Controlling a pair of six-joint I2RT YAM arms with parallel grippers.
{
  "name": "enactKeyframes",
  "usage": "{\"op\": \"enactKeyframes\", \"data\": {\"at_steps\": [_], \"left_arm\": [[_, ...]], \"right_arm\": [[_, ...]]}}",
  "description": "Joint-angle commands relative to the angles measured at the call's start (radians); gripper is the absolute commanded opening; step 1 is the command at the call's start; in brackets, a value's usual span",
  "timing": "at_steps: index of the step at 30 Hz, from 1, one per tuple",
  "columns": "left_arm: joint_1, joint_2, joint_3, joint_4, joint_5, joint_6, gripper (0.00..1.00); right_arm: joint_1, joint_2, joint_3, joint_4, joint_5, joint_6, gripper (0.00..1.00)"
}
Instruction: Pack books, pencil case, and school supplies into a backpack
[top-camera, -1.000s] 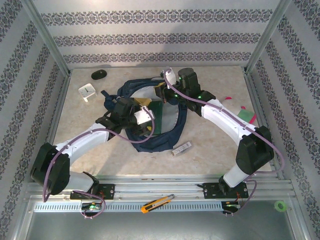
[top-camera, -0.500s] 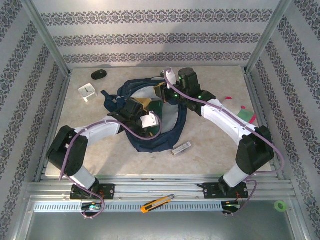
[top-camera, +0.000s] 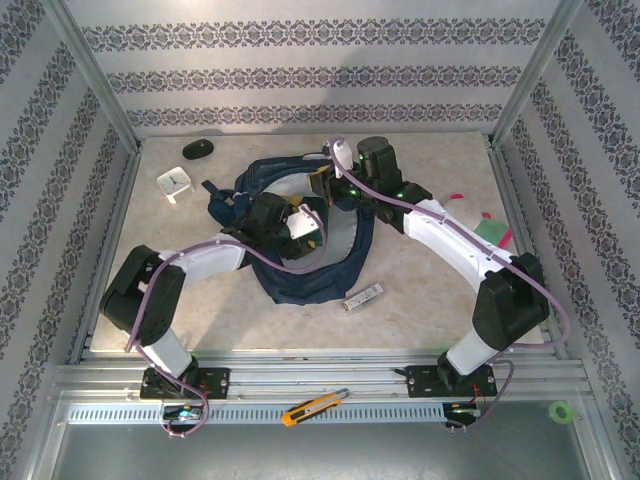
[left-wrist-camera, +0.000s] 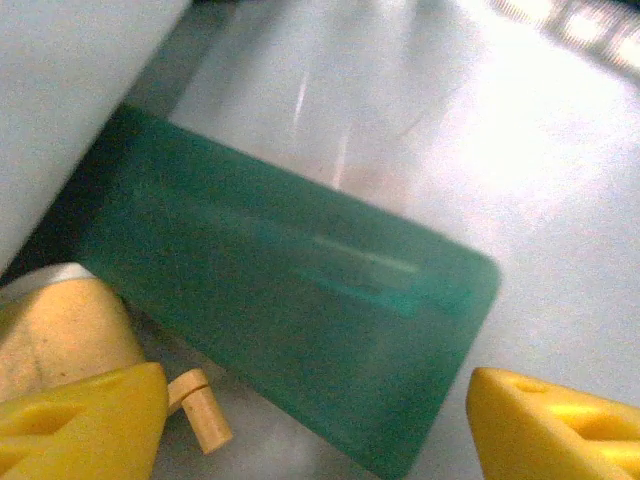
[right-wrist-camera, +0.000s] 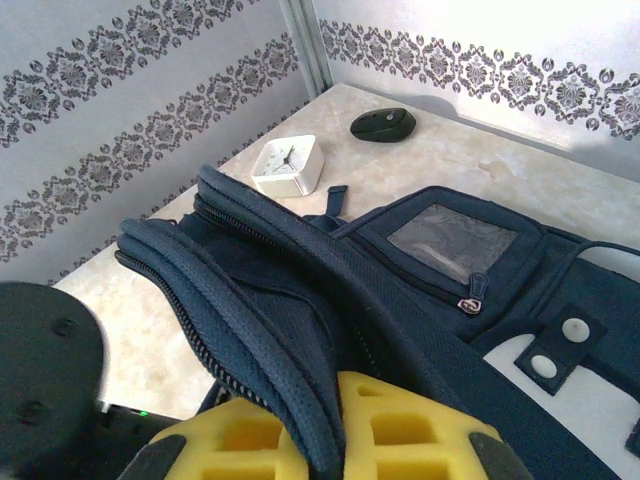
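The right gripper (top-camera: 322, 186) is clamped on the raised rim of the backpack (top-camera: 312, 284), holding its mouth open. The left gripper (top-camera: 302, 226) hangs inside with fingers apart above a flat green case (left-wrist-camera: 290, 320) on the pale lining. The slim silver bar (top-camera: 362, 297) lies on the bench (top-camera: 430, 300) just off the backpack's near-right edge, slanting up to the right. It is nearer the free left gripper, which looks best placed to fetch it.
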Motion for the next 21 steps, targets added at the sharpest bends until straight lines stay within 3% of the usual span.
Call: {"op": "enactKeyframes", "data": {"at_steps": [1,5,8,10,11,12,15,21], "left_arm": [[-0.008,-0.16,-0.051,0.012,0.075,-0.129,0.8],[-0.009,-0.376,-0.113,-0.112,0.078,-0.337,0.8],[-0.001,-0.52,-0.13,-0.216,0.043,-0.489,0.8],[0.012,-0.581,-0.121,-0.279,-0.002,-0.588,0.81],[0.023,-0.608,-0.113,-0.307,-0.018,-0.631,0.82],[0.034,-0.626,-0.104,-0.333,-0.043,-0.671,0.82],[0.083,-0.643,-0.063,-0.399,-0.067,-0.741,0.82],[0.127,-0.583,0.002,-0.405,-0.102,-0.798,0.81]], "right_arm": [[-0.004,-0.089,-0.024,0.109,-0.043,0.019,0.0],[-0.006,-0.111,-0.081,0.101,-0.088,0.034,0.0],[-0.006,-0.125,-0.095,0.059,-0.124,0.026,0.08],[-0.006,-0.129,-0.099,0.027,-0.144,0.024,0.21],[-0.006,-0.132,-0.098,0.006,-0.164,0.026,0.33],[-0.006,-0.134,-0.094,-0.018,-0.183,0.03,0.43],[-0.007,-0.167,-0.083,-0.085,-0.226,0.052,0.55],[-0.013,-0.254,-0.083,-0.202,-0.157,0.028,0.59]]}}
